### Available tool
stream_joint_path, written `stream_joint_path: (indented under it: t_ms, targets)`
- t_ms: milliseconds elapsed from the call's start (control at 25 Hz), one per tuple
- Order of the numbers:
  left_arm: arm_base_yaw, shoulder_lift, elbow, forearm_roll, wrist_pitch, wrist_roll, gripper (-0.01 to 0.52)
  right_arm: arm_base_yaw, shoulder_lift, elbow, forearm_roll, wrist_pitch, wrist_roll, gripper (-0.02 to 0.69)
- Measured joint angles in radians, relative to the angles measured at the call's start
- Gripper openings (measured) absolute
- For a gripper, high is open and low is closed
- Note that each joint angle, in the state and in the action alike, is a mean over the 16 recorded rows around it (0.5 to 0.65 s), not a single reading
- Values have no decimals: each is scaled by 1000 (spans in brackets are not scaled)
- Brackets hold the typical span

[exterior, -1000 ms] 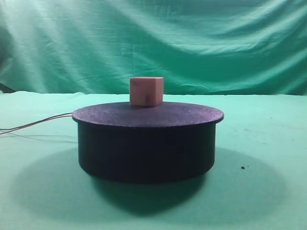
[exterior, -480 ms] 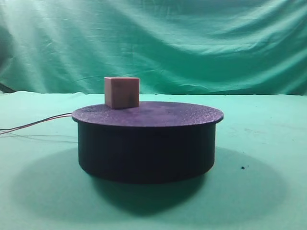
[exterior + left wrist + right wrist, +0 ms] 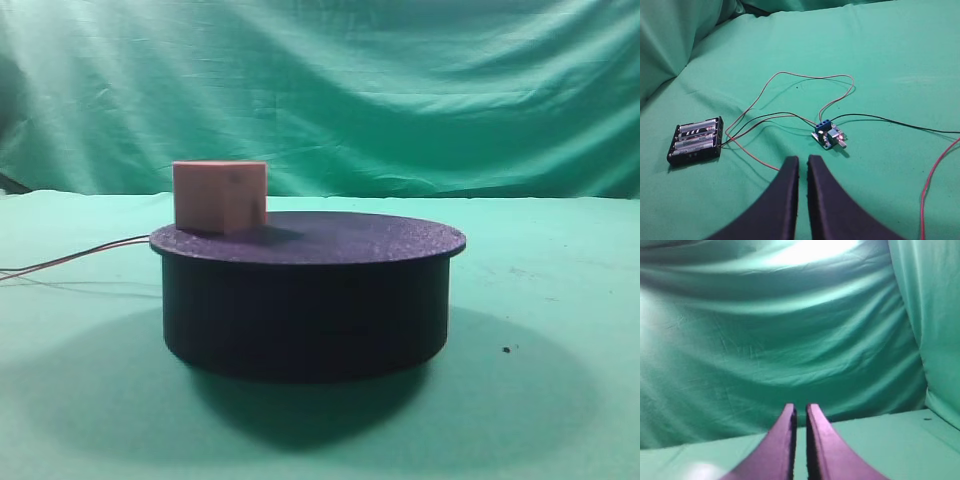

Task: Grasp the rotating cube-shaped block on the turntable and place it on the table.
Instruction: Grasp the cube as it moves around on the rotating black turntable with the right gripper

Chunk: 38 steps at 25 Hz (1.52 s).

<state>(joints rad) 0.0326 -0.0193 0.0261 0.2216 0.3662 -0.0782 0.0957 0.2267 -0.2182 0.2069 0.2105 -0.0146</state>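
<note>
The pale pinkish cube-shaped block [image 3: 220, 196] sits on the left edge of the black turntable [image 3: 305, 300], which stands on the green table [image 3: 560, 330] in the exterior view. Neither gripper shows in that view. My left gripper [image 3: 803, 161] appears in the left wrist view with its dark fingers nearly touching and nothing between them, above green cloth. My right gripper [image 3: 800, 409] appears in the right wrist view, fingers nearly touching and empty, facing the green backdrop. The block and turntable are out of both wrist views.
Thin wires [image 3: 75, 258] trail left from the turntable. In the left wrist view a black battery holder [image 3: 695, 141], a small circuit board [image 3: 828, 136] and red and black wires [image 3: 935, 170] lie on the cloth. A green backdrop [image 3: 320, 90] hangs behind.
The block has ridden round the turntable from the middle back to the left edge and nearer the camera, turning as it went. The turntable has stayed in place.
</note>
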Motion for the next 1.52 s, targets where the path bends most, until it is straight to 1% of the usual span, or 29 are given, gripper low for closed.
stream_joint_path:
  t_ms: [280, 480, 600, 800, 920, 1040, 1200, 1400, 1520]
  targets:
    - [0, 0, 0, 0, 0, 0, 0, 18, 248, -143, 26, 259, -34, 43]
    - [0, 0, 0, 0, 0, 0, 0, 76, 431, -173, 44, 332, -63, 28]
    - [0, 0, 0, 0, 0, 0, 0, 142, 544, -201, 51, 357, -75, 19]
    - [0, 0, 0, 0, 0, 0, 0, 299, 754, -293, 52, 401, -72, 3]
    - [0, 0, 0, 0, 0, 0, 0, 397, 878, -375, 49, 432, -58, 23]
    - [0, 0, 0, 0, 0, 0, 0, 488, 985, -468, 46, 467, -43, 92]
    - [0, 0, 0, 0, 0, 0, 0, 578, 1099, -584, 41, 516, -26, 244]
    - [0, 0, 0, 0, 0, 0, 0, 628, 1213, -688, 34, 574, -28, 441]
    - [0, 0, 0, 0, 0, 0, 0, 640, 1269, -727, 28, 592, -44, 525]
